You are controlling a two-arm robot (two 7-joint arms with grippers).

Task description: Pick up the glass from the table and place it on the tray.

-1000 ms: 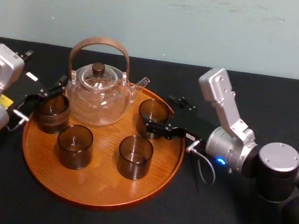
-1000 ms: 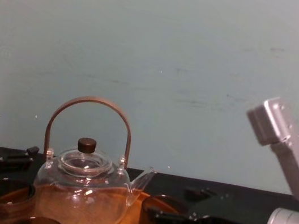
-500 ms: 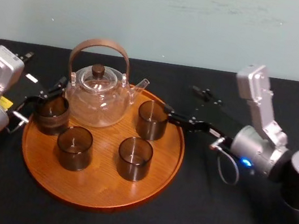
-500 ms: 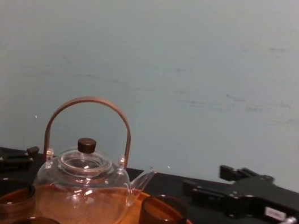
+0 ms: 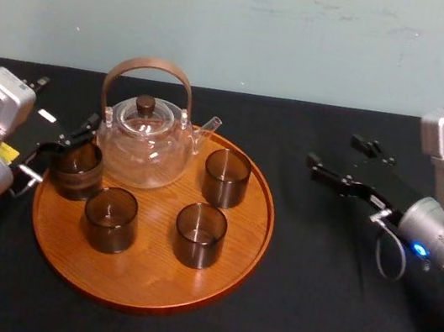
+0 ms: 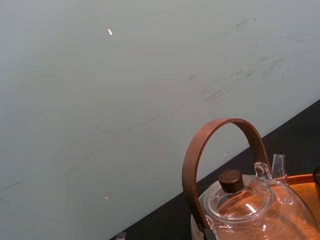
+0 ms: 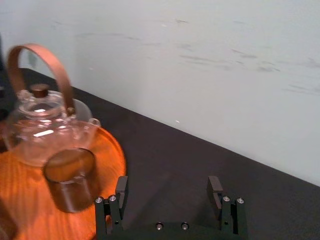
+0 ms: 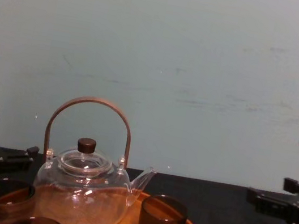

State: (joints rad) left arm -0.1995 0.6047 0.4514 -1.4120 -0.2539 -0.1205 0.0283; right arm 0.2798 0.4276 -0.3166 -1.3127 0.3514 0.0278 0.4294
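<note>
Presently catalogued, largest first.

1. Black cloth-covered table: carries everything below; the stretch under the right gripper's jaws is bare.
2. Large round orange-brown wooden tray, low rim: lies well clear of the right jaws, out beyond their tips.
3. Clear glass teapot with bent wooden handle and dark knob: stands on the tray's far side, beyond item 5 as the right jaws face it.
4. Right gripper: jaws spread wide, nothing between them, as the right wrist view confirms. A second ago they sat at item 5; half a second ago they had backed to the tray's rim; now they hang over bare table, apart from the tray.
5. Dark smoky cylindrical glass: upright on the tray beside the teapot's spout, ahead of the right jaws and free of them. Judged released and placed; this step looks complete.
6. Left gripper: unmoved, close against a like tumbler at the tray's nearest edge; it is open, not clamped.
7. Pair of like tumblers: on the tray's front half, away from both jaws.
</note>
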